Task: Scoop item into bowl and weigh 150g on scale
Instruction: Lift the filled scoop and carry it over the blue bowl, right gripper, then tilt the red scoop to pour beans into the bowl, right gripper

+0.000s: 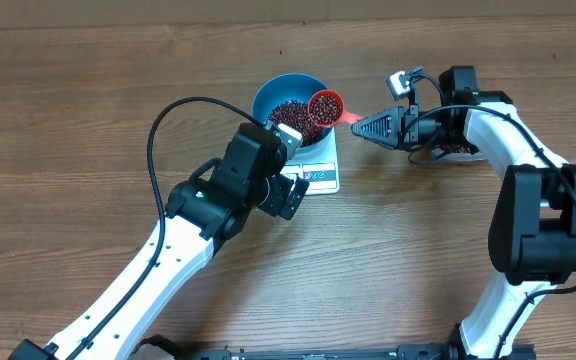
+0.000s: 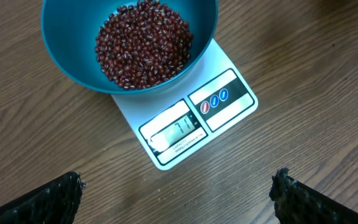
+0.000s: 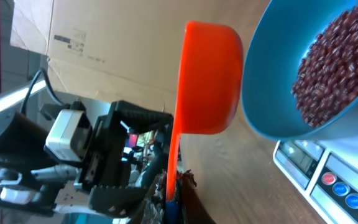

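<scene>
Above brown wooden table [image 1: 418, 260], round bright blue bowl [image 1: 266, 95] sits on small white digital scale [image 1: 324, 178], dark red beans [image 1: 290, 118] heaped inside. Right gripper [image 1: 360, 123] clamps handle of loaded orange plastic scoop [image 1: 325, 105], poised over bowl's right rim, likely for tipping. Left gripper [image 1: 290, 193], jaws wide, empty, hovers at scale's front.

Left wrist: display faces camera, reading apparently short of target; bare wood around scale.

Right wrist: scoop's underside just beside bowl rim, contact unclear; room above bowl open.

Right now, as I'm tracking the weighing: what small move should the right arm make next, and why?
Probably tip the orange scoop into the blue bowl: it holds beans at the rim, and the scale display shows only two digits.
</scene>
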You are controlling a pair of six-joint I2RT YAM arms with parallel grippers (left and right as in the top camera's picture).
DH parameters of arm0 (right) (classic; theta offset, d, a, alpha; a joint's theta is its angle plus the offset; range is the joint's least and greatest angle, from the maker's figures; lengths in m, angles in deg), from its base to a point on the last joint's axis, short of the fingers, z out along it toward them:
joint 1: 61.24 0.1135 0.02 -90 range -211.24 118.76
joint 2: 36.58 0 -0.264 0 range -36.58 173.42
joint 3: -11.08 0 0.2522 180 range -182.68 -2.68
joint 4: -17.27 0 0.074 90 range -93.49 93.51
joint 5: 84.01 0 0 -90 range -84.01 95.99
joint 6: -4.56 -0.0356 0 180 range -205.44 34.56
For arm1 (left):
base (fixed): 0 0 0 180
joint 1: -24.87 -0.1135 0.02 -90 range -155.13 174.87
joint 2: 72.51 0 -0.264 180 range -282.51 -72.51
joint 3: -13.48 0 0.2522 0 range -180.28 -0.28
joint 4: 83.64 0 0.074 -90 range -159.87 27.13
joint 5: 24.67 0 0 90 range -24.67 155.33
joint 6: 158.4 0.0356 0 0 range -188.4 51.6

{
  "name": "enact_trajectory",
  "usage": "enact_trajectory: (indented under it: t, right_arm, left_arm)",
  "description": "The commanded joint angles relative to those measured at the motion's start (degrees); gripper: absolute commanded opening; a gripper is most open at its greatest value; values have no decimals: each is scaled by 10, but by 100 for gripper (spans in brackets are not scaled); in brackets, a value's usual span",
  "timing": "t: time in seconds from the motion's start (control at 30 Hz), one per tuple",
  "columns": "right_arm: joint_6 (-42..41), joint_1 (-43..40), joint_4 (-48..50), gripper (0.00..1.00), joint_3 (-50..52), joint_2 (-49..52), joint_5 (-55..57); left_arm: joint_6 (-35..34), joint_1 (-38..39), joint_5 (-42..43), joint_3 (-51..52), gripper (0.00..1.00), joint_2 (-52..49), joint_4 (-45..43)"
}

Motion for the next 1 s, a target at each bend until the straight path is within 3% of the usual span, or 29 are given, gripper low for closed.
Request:
enact_trajectory:
  t: [0.0, 0.5, 0.97]
  right_arm:
    - [-74, 4, 34, 4, -3, 2, 24]
    - [-94, 63, 121, 4, -3, 2, 190]
    - [-94, 71, 156, 4, -5, -16, 196]
  left_arm:
    - [7, -2, 3, 2, 100, -3, -2]
    - [7, -2, 3, 2, 99, -3, -2]
    - [7, -2, 3, 2, 100, -3, -2]
